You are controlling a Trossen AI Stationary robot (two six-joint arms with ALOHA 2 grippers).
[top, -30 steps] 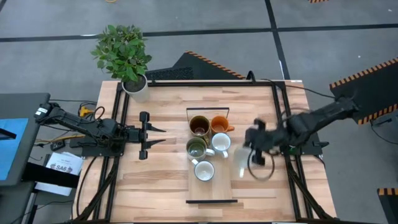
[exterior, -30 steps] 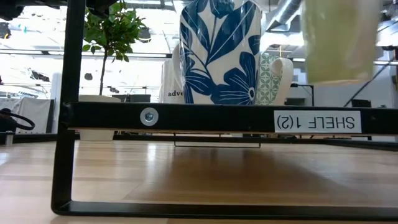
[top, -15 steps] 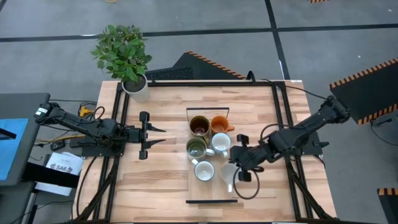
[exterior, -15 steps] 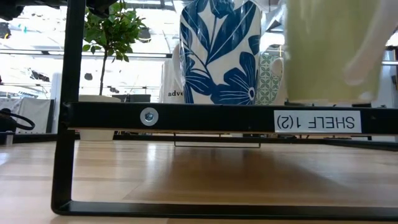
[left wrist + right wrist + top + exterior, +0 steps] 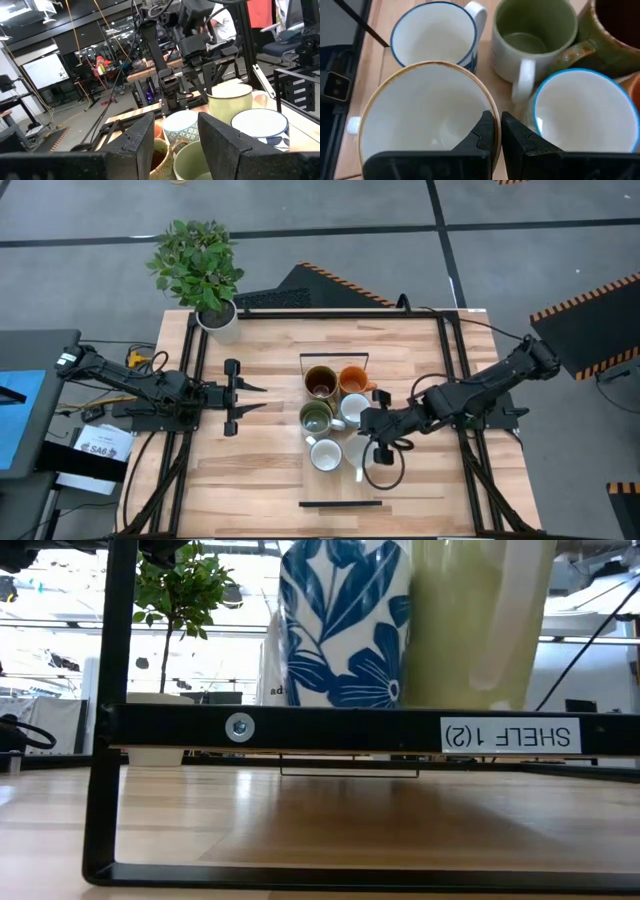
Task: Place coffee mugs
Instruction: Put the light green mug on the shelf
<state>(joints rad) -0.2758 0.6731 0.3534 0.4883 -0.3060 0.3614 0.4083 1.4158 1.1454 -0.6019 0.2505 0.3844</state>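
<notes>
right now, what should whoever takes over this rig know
Right claw: shut on the rim of the pale cream ceramic mug with a brown edge, holding it at the shelf beside the blue-rimmed white mug.
Left claw: open, waiting over the table's left side.
Done: five mugs stand grouped on the shelf, namely dark brown, orange, olive green and two white, one being.
Left: set the cream mug down, release, pull back.
</notes>
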